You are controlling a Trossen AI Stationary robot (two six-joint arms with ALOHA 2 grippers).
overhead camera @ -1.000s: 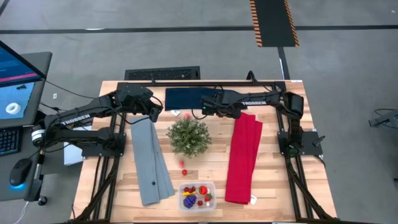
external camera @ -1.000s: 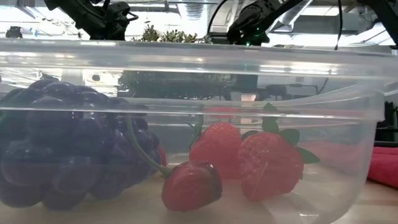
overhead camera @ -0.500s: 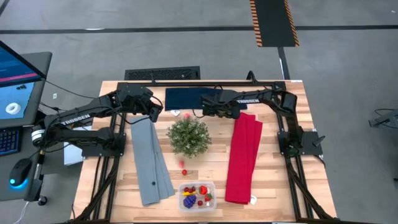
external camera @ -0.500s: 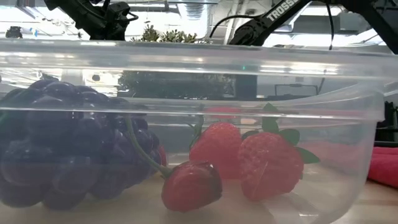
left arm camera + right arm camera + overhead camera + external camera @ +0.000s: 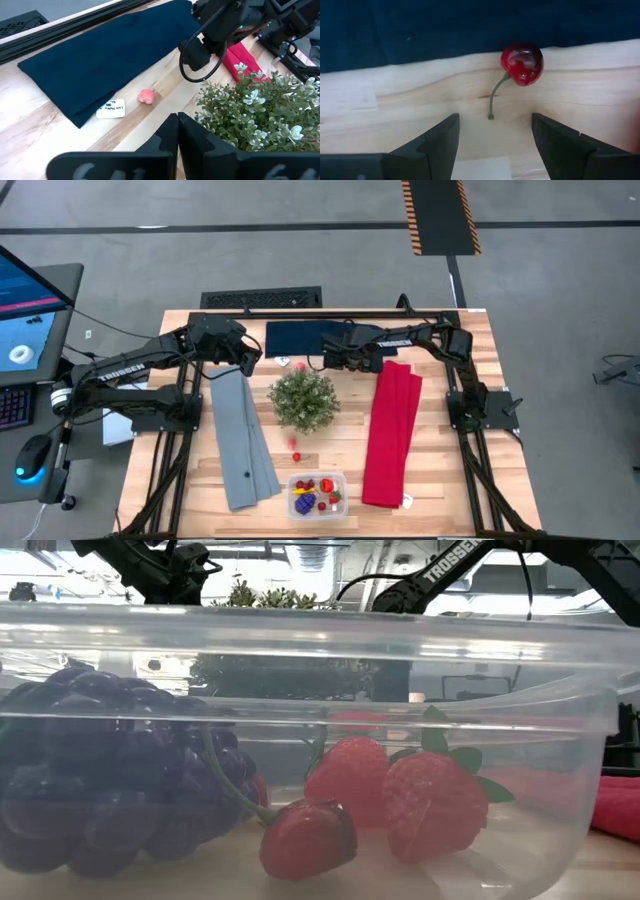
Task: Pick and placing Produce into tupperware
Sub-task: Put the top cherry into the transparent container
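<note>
My right gripper (image 5: 492, 142) hangs with its jaws spread apart over bare wood, a red cherry (image 5: 522, 64) lying just ahead of them at the edge of the navy cloth (image 5: 470, 25). My left gripper (image 5: 177, 137) has its jaws pressed together, upper left of the green plant (image 5: 304, 400). A pink fruit piece (image 5: 146, 96) lies beside the navy cloth. Low in the overhead frame sits the clear container (image 5: 316, 495), between the grey cloth (image 5: 243, 442) and red cloth (image 5: 391, 436); it holds purple grapes (image 5: 110, 775) and strawberries (image 5: 430, 805). Two red fruit pieces lie loose above it.
</note>
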